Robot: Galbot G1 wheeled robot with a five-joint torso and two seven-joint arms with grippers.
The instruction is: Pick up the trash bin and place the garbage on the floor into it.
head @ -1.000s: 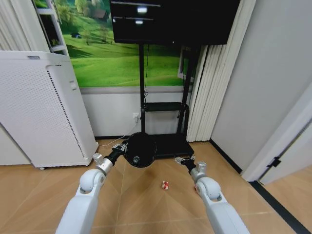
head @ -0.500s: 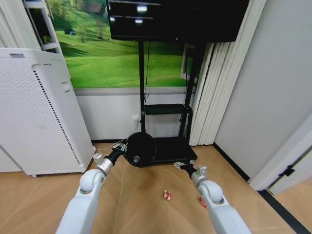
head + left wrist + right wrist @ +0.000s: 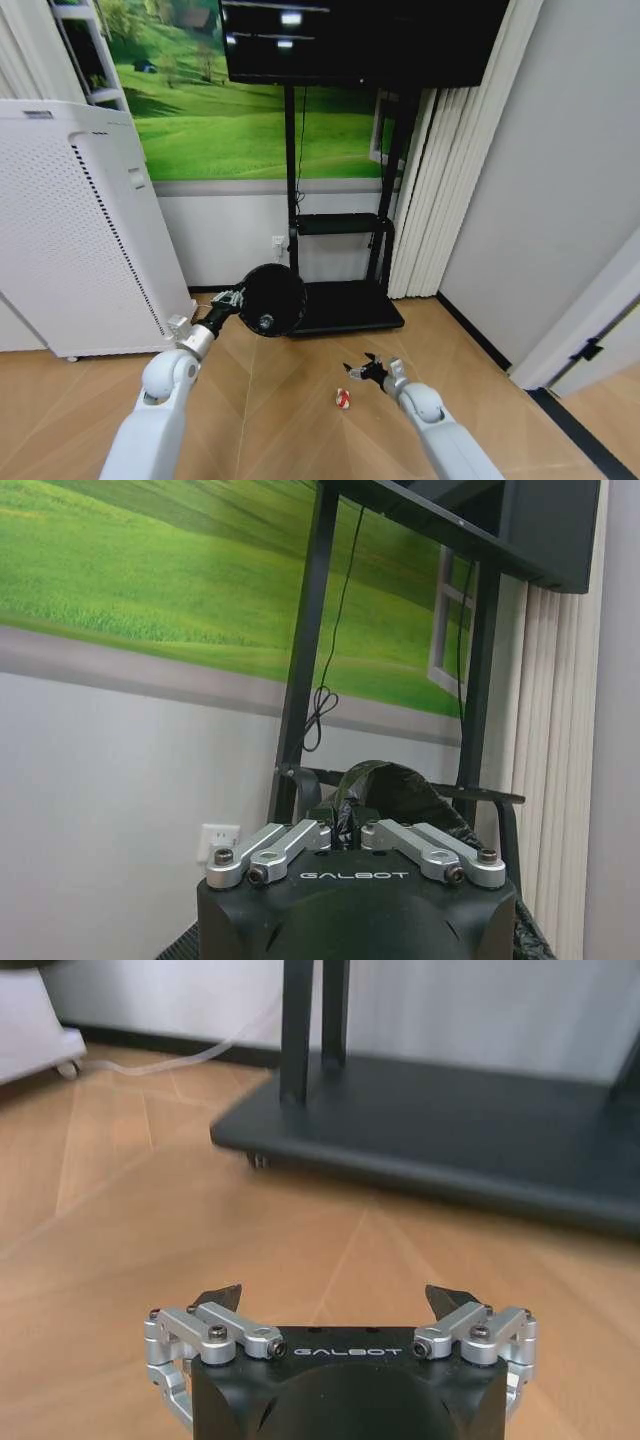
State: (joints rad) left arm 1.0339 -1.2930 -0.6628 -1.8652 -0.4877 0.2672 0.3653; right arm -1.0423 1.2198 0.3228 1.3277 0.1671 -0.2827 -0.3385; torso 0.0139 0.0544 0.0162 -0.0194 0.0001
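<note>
From the head camera, a black TV stand stands against the wall beneath a dark screen and a green meadow mural, with a white perforated appliance to its left and pale curtains to its right. The left gripper holds the trash bin lifted off the floor in front of the stand's base, fingers clamped on its rim (the bin's round black mouth faces the camera). The right gripper hangs low, fingers spread and holding nothing, just beside a red-and-white piece of garbage on the floor before the stand.

Left wrist view: the left gripper pinches the bin's crinkled black bag liner, the stand's posts behind it.

Right wrist view: the right gripper is wide open over bare tan floor, the stand's flat base beyond.
</note>
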